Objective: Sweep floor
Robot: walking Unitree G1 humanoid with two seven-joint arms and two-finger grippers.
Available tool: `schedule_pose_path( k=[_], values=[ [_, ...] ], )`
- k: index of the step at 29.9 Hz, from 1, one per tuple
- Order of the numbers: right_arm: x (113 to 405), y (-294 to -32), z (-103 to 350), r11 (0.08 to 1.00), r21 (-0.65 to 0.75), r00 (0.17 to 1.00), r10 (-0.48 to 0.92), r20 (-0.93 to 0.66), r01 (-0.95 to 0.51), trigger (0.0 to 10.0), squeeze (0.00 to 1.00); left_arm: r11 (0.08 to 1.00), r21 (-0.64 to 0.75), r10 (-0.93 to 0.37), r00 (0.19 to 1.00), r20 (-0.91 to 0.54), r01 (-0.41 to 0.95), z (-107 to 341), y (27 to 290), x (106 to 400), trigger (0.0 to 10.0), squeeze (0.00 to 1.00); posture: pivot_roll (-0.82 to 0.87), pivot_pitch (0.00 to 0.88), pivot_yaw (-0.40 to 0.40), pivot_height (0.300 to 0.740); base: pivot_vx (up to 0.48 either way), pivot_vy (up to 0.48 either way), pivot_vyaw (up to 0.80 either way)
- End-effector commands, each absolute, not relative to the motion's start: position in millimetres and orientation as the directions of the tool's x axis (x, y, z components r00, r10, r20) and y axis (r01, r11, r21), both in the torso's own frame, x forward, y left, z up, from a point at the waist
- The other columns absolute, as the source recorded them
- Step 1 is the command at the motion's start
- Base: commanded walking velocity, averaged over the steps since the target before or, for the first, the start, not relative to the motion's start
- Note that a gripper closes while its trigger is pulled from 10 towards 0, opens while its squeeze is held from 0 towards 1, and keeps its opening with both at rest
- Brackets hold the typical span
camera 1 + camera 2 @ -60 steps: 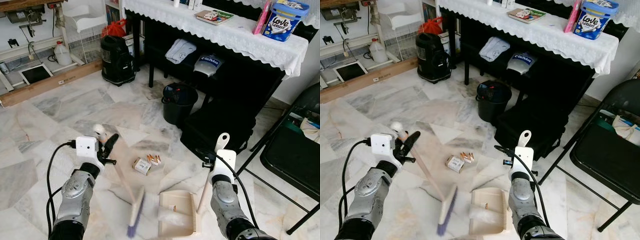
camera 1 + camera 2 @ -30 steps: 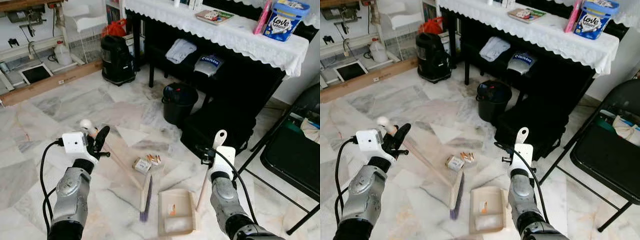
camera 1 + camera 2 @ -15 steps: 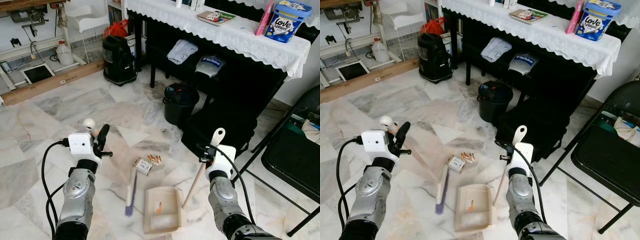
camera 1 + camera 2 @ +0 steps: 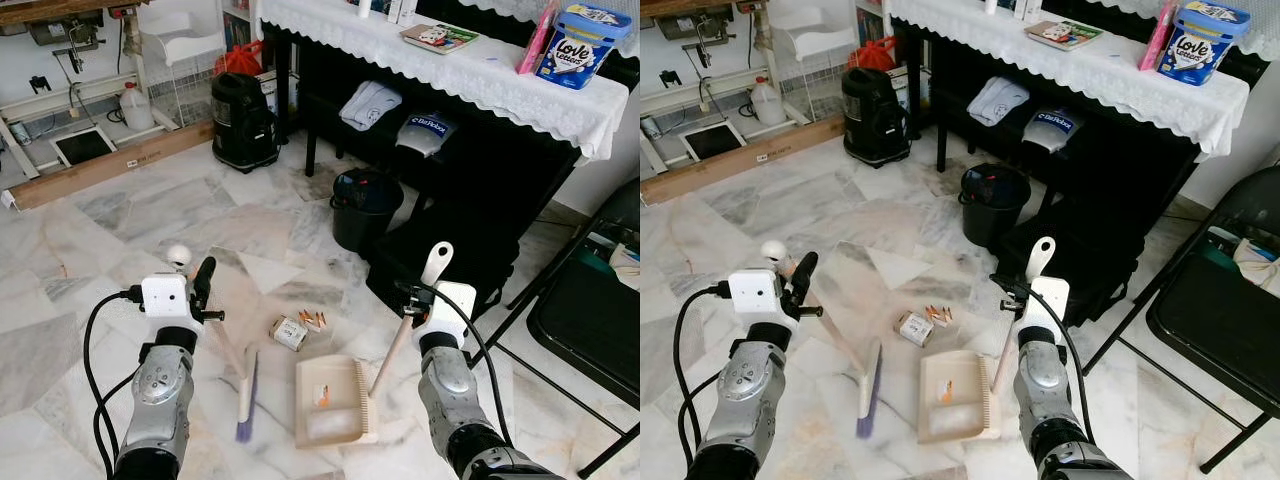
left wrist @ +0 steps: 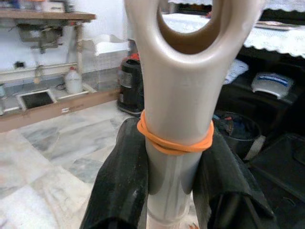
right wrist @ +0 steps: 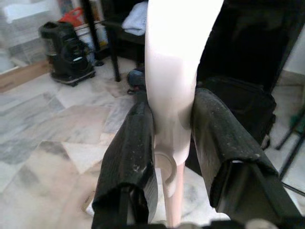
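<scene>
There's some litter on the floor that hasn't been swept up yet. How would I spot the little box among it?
Find the black bucket standing on the marble floor in front of the dark, lace-covered table. Nearer the robot from it, just beyond the beige dustpan, lies a small box. It is white and tan and blocky, unlike the thin orange scraps beside it.

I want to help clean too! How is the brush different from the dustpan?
The brush is thin with purple bristles; the dustpan is a wide, flat beige tray. The left gripper holds the brush's handle, the right gripper the dustpan's. The dustpan has bits inside it. Both are near a small box.
</scene>
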State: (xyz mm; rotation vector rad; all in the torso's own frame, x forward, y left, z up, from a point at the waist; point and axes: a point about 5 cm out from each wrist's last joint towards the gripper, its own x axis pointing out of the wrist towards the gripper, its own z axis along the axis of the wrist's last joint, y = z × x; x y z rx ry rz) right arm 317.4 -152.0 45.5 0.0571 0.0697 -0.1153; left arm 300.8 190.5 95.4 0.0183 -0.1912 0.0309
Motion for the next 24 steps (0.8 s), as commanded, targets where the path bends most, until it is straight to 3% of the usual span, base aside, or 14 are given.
schedule_pose_path(
  k=[1,24],
  values=[
    [320.5,-149.6,54.5,0.995,0.041,0.996,-0.09,-0.013,0.091,10.0,0.0,0.999,0.021,0.032,0.973,0.23,-0.038,101.2,189.7,301.3,10.0,0.0,0.02,0.0,-0.098,0.74,0.0,0.0,0.78],
    [322.4,-143.2,57.8,0.996,0.062,0.998,-0.067,-0.001,0.067,10.0,0.0,0.998,0.034,0.041,0.974,0.225,-0.05,99.9,189.0,302.3,10.0,0.0,0.0,0.002,-0.091,0.74,0.0,0.0,0.78]
  ],
)
